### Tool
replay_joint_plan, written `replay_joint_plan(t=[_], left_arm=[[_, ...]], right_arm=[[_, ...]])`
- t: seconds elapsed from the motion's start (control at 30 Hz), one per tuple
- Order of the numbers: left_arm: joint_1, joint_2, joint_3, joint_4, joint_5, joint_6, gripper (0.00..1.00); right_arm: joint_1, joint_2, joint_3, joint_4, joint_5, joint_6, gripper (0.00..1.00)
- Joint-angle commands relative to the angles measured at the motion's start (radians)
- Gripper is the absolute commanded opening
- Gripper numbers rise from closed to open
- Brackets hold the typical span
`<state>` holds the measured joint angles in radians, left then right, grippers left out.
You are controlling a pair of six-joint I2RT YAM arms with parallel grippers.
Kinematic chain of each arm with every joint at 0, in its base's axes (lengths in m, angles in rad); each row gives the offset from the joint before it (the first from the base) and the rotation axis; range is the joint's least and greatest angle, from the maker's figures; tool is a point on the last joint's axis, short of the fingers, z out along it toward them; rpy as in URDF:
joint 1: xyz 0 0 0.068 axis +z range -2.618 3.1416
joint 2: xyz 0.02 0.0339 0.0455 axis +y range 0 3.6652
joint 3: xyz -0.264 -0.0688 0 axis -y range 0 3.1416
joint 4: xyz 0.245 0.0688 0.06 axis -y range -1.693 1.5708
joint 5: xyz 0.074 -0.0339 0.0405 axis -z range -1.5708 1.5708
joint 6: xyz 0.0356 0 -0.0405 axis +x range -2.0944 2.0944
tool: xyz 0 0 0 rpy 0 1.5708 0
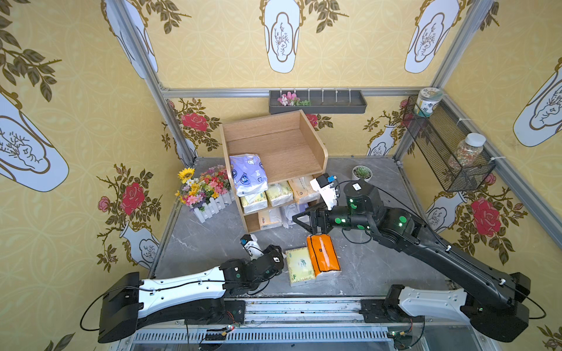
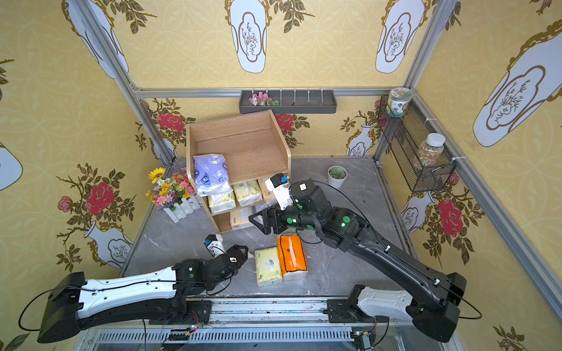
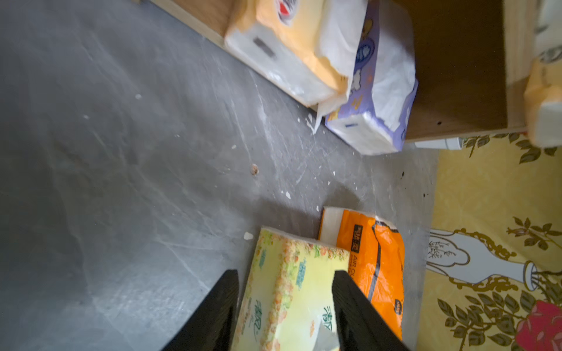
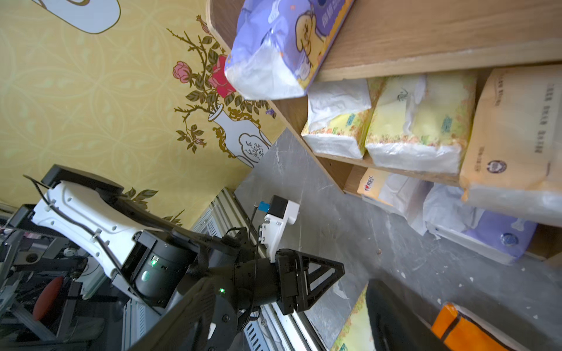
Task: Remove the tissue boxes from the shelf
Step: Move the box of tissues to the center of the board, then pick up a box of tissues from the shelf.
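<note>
The left jaws and right jaws were open, nothing gripped. Two tissue boxes were laid on the table, the rest on the shelf. The overhanging lavender pack could be dislodged by a careless reach.

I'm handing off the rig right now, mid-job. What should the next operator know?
Left gripper: open, at the yellow pack.
Right gripper: open, empty, above the orange pack, in front of the shelf.
Done: yellow and orange packs lie side by side on the table.
Left: six packs on the shelf. Top: lavender pack, overhanging the front. Middle: three pale packs. Bottom: cream pack and second lavender pack.
</note>
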<state>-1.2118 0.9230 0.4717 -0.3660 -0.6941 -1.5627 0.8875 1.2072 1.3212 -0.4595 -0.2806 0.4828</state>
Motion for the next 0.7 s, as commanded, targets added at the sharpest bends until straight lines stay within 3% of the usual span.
replay_joint_plan(t=[0.0, 0.17, 0.5, 0.67], left_arm=[[0.004, -0.073, -0.011, -0.134, -0.084, -0.062, 0.57], [0.008, -0.149, -0.002, -0.222, -0.112, -0.071, 0.58], [0.008, -0.171, -0.03, -0.152, -0.122, -0.054, 0.57], [0.008, -0.171, -0.028, -0.164, -0.124, -0.064, 0.58]], right_arm=[[0.004, 0.078, 0.092, 0.081, 0.045, 0.005, 0.78], [0.008, 0.192, 0.199, 0.133, 0.067, 0.032, 0.73], [-0.001, 0.403, 0.417, 0.138, 0.078, 0.042, 0.72], [-0.001, 0.514, 0.529, 0.082, 0.083, 0.032, 0.62]])
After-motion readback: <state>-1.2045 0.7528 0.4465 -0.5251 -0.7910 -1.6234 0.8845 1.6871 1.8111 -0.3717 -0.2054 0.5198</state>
